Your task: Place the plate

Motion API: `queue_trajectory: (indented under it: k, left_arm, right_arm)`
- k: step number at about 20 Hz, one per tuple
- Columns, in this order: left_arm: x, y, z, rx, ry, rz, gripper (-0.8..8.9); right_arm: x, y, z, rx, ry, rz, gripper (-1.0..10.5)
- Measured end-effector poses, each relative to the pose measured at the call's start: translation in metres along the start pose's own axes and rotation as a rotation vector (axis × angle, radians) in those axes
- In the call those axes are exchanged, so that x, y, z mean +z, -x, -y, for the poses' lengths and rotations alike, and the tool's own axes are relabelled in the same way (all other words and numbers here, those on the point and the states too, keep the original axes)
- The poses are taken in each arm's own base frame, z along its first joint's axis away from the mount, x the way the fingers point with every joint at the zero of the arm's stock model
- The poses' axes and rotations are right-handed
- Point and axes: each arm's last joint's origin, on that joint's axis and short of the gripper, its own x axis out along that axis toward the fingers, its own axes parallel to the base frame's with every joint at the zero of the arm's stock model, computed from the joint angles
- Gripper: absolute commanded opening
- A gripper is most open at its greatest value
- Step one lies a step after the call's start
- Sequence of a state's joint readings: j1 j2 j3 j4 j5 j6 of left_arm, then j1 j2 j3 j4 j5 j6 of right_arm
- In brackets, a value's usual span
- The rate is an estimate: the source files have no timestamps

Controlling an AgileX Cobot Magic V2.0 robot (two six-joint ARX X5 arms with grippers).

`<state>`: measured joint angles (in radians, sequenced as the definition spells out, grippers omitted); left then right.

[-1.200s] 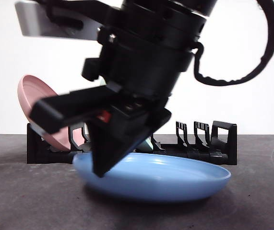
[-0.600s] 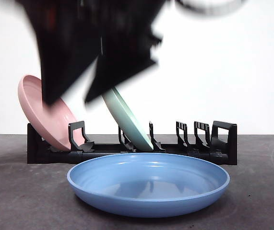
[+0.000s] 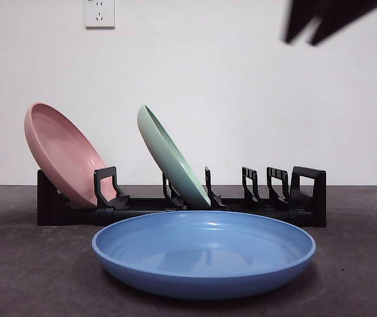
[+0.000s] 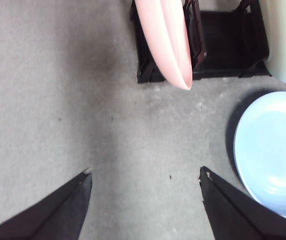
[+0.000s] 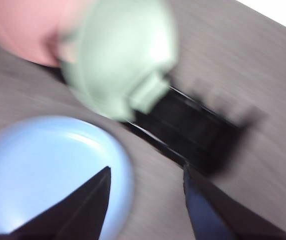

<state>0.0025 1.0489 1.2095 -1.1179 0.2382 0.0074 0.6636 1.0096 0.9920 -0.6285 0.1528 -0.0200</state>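
Note:
A blue plate (image 3: pixel 205 254) lies flat on the dark table in front of a black dish rack (image 3: pixel 287 205). A pink plate (image 3: pixel 63 155) leans in the rack's left end slot, and a green plate (image 3: pixel 171 158) leans in a middle slot. My right gripper (image 5: pixel 148 172) is open and empty, high above the blue plate (image 5: pixel 52 170); it shows blurred at the top right of the front view (image 3: pixel 327 20). My left gripper (image 4: pixel 145 172) is open and empty over bare table, beside the blue plate (image 4: pixel 273 155) and short of the pink plate (image 4: pixel 168 40).
The rack's right-hand slots (image 3: pixel 267 185) hold nothing. A white wall with a socket (image 3: pixel 99 12) stands behind the rack. The right wrist view is motion-blurred and shows the green plate (image 5: pixel 117 60) and the rack (image 5: pixel 193 130).
The right gripper has let go of the blue plate's rim and risen from low over it to the top right. The plate, tilted before, now lies flat.

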Motion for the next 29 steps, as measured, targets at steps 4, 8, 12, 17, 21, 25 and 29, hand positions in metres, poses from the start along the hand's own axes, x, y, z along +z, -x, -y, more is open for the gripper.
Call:
queue_trajectory:
  k: [4, 8, 12, 17, 21, 25, 29]
  left_arm:
    - [0.007, 0.000, 0.003, -0.010, 0.000, 0.065, 3.44]
    - [0.018, -0.001, 0.010, -0.041, -0.001, 0.175, 3.47]
    - [0.039, -0.014, 0.017, -0.076, 0.027, 0.210, 3.54]
    - [0.076, -0.051, 0.028, -0.058, 0.027, 0.074, 3.53]
    - [0.106, -0.065, 0.039, 0.077, -0.019, 0.011, 3.53]
    - [0.129, -0.078, 0.048, 0.189, -0.087, -0.036, 3.53]
    - [0.145, -0.102, 0.053, 0.250, -0.110, -0.106, 3.53]
  right_arm:
    - [-0.010, 0.013, 0.047, -0.079, -0.110, -0.026, 2.2]
    - [-0.016, 0.016, 0.070, -0.113, -0.189, -0.023, 2.2]
    - [-0.015, 0.016, 0.066, -0.091, -0.178, -0.022, 2.2]
    - [-0.015, 0.016, 0.065, -0.085, -0.174, -0.021, 2.2]
    - [-0.015, 0.016, 0.065, -0.085, -0.175, -0.021, 2.2]
    - [-0.015, 0.016, 0.065, -0.085, -0.175, -0.021, 2.2]
    - [-0.015, 0.016, 0.065, -0.079, -0.175, -0.020, 2.2]
